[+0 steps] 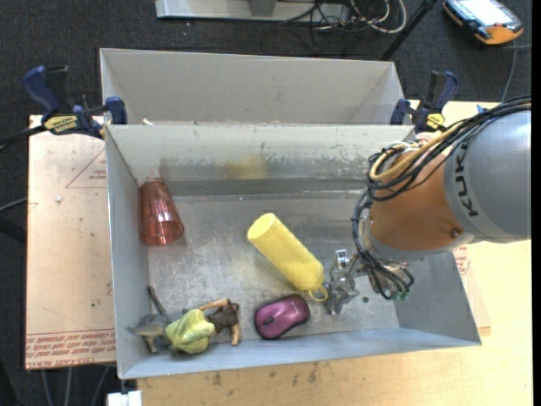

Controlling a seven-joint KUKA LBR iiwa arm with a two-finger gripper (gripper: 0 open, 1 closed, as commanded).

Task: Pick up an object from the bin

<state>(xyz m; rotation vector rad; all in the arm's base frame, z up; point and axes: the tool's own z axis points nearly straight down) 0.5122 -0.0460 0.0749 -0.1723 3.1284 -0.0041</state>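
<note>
Gripper (339,290) low in the grey metal bin's (254,155) front right, just beside the yellow plastic cylinder's (286,250) lower end (claw state, can't tell); I'd centre across it, clear of the purple rounded mouse (282,315).

We read this as a robotics lab: a large robot arm (490,176) with bundled wiring at its wrist reaches into a grey metal bin (254,83), and beyond the bin's far edge loose cables (355,2) and an orange-edged handheld device (483,15) lie on a dark floor (84,15).
</note>
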